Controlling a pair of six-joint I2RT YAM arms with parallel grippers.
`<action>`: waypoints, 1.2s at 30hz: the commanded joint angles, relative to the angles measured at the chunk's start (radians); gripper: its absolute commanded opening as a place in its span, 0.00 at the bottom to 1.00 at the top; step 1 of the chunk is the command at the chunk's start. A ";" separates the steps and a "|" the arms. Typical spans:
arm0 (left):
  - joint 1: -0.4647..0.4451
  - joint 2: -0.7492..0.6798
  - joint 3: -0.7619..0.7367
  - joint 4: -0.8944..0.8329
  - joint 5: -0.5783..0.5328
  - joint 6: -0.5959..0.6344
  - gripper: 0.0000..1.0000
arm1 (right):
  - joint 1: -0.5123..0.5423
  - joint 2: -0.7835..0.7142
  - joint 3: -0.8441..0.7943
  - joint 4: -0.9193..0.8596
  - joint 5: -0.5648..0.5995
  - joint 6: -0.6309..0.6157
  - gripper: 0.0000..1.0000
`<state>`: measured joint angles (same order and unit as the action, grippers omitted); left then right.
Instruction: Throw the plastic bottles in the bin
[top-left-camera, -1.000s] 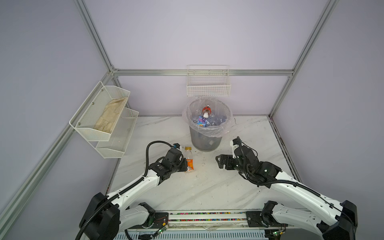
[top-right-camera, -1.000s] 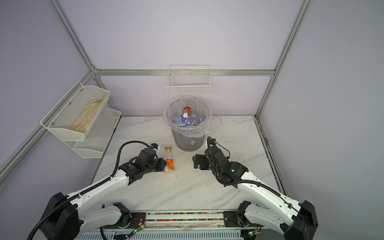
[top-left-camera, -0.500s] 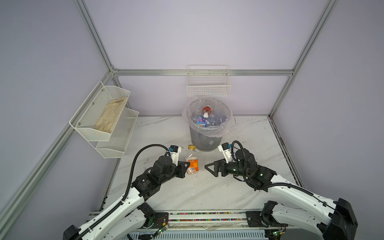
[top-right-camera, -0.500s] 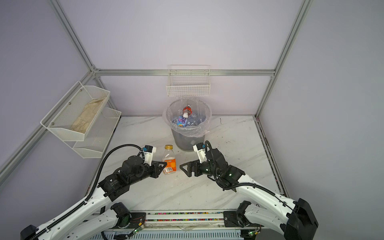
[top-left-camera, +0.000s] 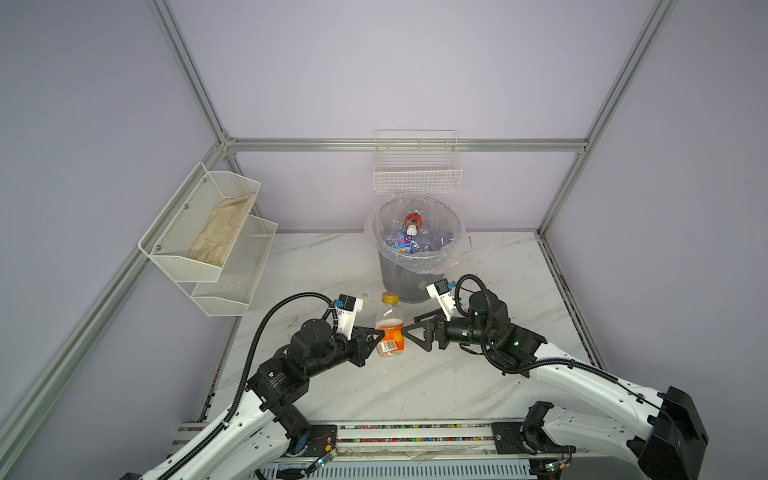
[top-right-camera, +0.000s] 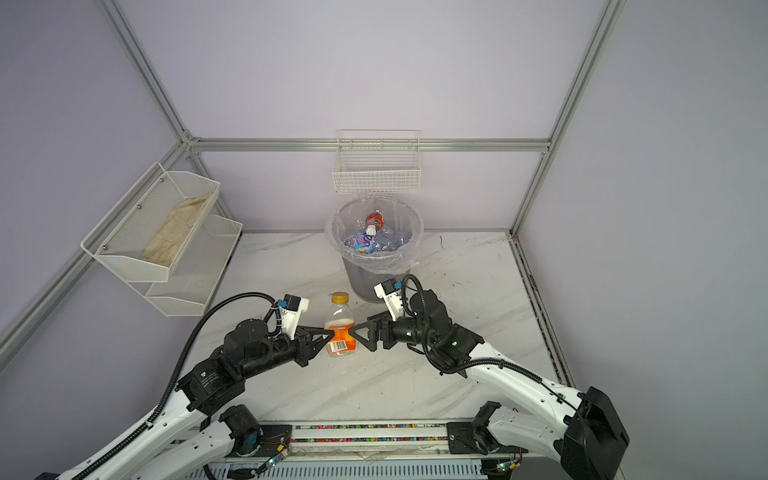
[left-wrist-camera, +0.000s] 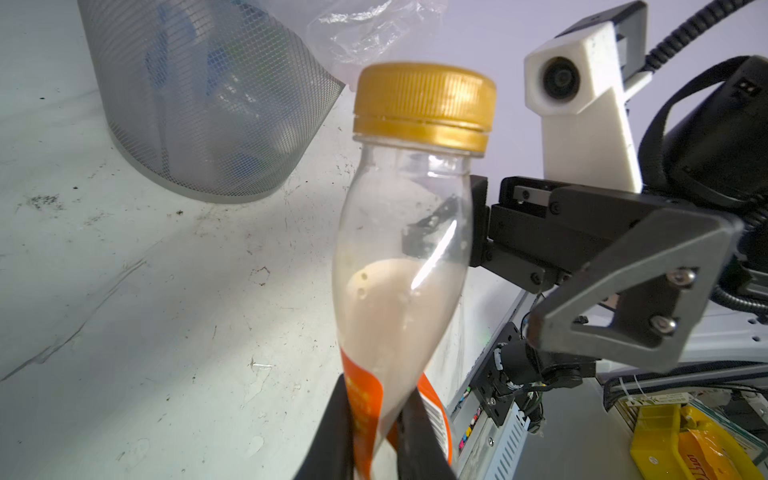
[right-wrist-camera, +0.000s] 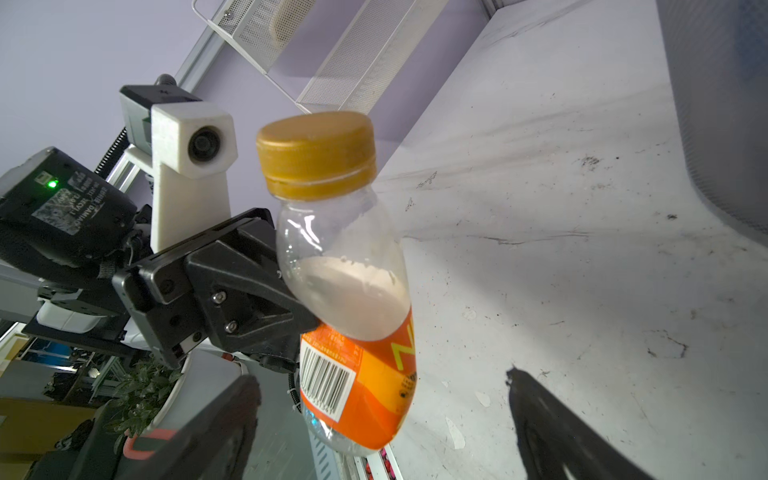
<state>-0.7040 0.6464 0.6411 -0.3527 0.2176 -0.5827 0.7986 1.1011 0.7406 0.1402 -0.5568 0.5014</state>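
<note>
The orange-labelled bottle (top-left-camera: 389, 328) is clamped at its label by the left claw (top-left-camera: 378, 335), cap up over the bench (top-left-camera: 415, 382), seemingly to be offered to the right claw (top-left-camera: 409, 327), held apart at its 3 o'clock, with the bin (top-left-camera: 395, 278) at 12 o'clock.

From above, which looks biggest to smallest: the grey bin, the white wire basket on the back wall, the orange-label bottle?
In a top view:
1. bin
2. wire basket, about as wide but shorter
3. bottle, clearly smallest
</note>
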 joint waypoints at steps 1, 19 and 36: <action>-0.011 -0.029 -0.035 0.047 0.053 0.014 0.00 | 0.003 0.003 0.026 0.099 -0.067 0.003 0.91; -0.044 -0.024 -0.047 0.086 0.107 -0.004 0.06 | 0.078 0.038 0.052 0.190 -0.081 0.022 0.33; -0.047 -0.047 -0.120 0.345 0.232 -0.128 0.42 | 0.098 -0.005 -0.010 0.400 -0.111 0.158 0.06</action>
<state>-0.7475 0.6102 0.5594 -0.1402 0.3946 -0.6930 0.8799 1.1030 0.7391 0.4545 -0.6415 0.6178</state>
